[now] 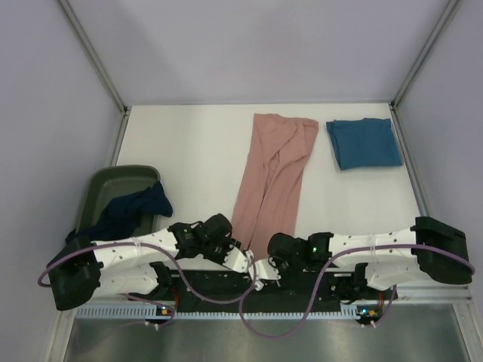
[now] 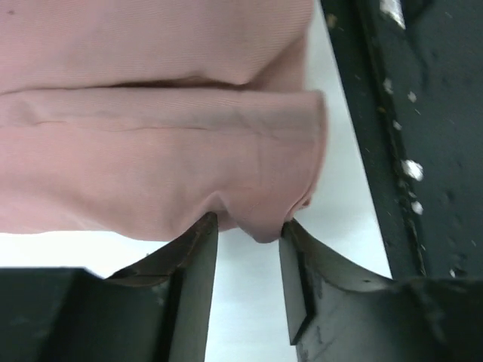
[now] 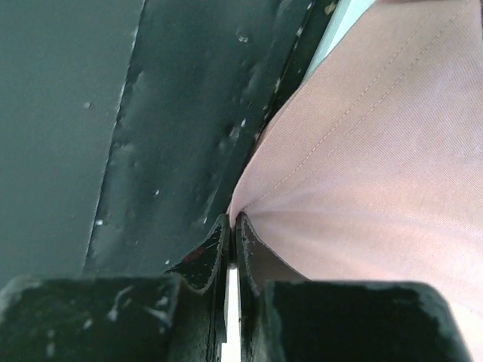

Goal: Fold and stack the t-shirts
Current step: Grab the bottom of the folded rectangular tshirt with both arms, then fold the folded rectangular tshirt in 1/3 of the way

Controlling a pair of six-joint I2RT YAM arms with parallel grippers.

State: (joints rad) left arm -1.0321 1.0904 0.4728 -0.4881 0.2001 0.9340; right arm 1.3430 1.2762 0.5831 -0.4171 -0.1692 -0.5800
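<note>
The right hand [image 3: 234, 226] sits at the near edge of the surface [image 1: 189, 151]. Its fingers [image 3: 207, 256] are pressed almost together, pinching a near corner of the salmon-pink t-shirt [image 1: 273, 173]. Just beside it, the left hand [image 2: 247, 226] is partly open. The shirt's near hem bulges down between its fingertips [image 2: 198, 249] and touches them, with white surface showing in the gap below.

The pink shirt lies as a long, narrow strip. Its long axis runs from the hands away to the far side and leans slightly right at the far end.

The teal-blue t-shirt [image 1: 364, 142] lies folded into a rough square at the far right, apart from the pink one. The dark navy t-shirt [image 1: 132, 211] is bunched in the dark green bin [image 1: 113, 181] at the left and spills over the bin's right rim.
</note>
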